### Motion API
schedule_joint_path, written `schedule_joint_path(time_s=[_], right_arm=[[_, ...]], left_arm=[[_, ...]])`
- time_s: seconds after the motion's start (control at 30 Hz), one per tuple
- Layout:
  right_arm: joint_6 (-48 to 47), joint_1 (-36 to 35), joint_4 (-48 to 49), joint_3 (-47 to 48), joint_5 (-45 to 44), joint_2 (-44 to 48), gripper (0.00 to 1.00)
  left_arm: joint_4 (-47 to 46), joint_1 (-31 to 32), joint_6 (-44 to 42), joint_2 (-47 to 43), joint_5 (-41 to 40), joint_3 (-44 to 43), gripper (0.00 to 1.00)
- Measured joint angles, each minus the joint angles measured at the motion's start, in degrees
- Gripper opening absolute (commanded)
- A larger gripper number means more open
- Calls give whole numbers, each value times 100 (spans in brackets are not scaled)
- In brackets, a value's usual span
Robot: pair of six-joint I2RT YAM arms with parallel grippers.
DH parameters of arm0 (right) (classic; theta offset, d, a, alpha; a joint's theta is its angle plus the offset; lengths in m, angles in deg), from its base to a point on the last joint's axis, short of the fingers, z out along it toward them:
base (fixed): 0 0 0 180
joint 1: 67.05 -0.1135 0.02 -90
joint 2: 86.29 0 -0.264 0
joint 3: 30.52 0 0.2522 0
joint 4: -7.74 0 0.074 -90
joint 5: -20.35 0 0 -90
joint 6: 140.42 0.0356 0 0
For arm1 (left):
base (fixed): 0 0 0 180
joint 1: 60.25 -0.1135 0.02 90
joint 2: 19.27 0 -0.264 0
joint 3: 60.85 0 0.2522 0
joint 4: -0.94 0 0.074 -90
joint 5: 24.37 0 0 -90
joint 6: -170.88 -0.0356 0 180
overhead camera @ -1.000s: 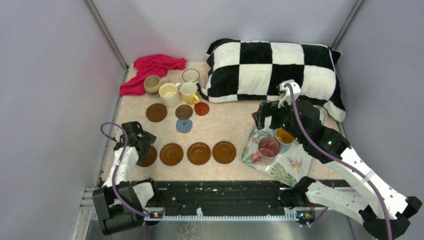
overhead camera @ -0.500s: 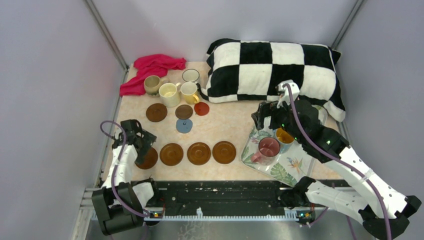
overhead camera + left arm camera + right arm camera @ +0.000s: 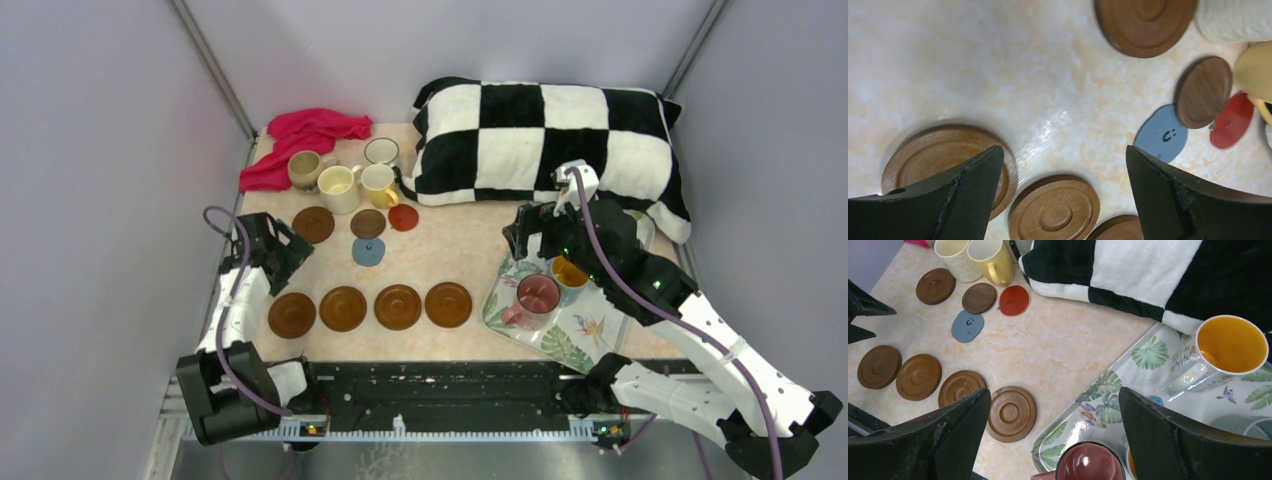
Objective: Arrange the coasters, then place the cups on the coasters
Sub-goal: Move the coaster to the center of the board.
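Left gripper [image 3: 1062,152], fingers wide apart, has drawn back from the leftmost coaster [image 3: 292,315], now uncovered at lower left, heading a row of four; the wrist view's lower-left finger partly hides it. Right gripper [image 3: 1055,390], unmoved, fingers spread, hangs over the tray [image 3: 1108,390], pink cup [image 3: 1089,462] low between them

White arms [image 3: 715,335], black joints [image 3: 620,240], purple cables [image 3: 612,278]

One view high overhead, two wrist views close and downward, all with the blue-grey coaster [image 3: 368,251] in common
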Motion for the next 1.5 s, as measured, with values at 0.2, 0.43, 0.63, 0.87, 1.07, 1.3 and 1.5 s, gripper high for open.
schedule_joint_path(time_s=[0.2,0.43,0.63,0.87,1.07,1.3,1.5], right_arm=[[0,0,-2,-2,2,-55,99],[0,0,0,-2,-7,-111,99],[0,0,-4,-2,-7,-264,99],[-2,0,0,-11,-7,-262,99],[-4,0,42,-42,-4,-332,99],[-33,0,46,-42,-4,-407,99],[-44,0,79,-42,-4,-407,99]], left_arm=[[-437,203,-258,664,210,-476,98],[-1099,398,-376,1657,533,-1134,98],[-1727,492,-387,2350,817,-1602,98],[-2275,511,-267,3163,1010,-2059,98],[-2461,514,-76,3600,1167,-2124,99],[-2483,522,48,3762,1156,-2133,98],[-2566,525,70,3762,1143,-2081,98]])
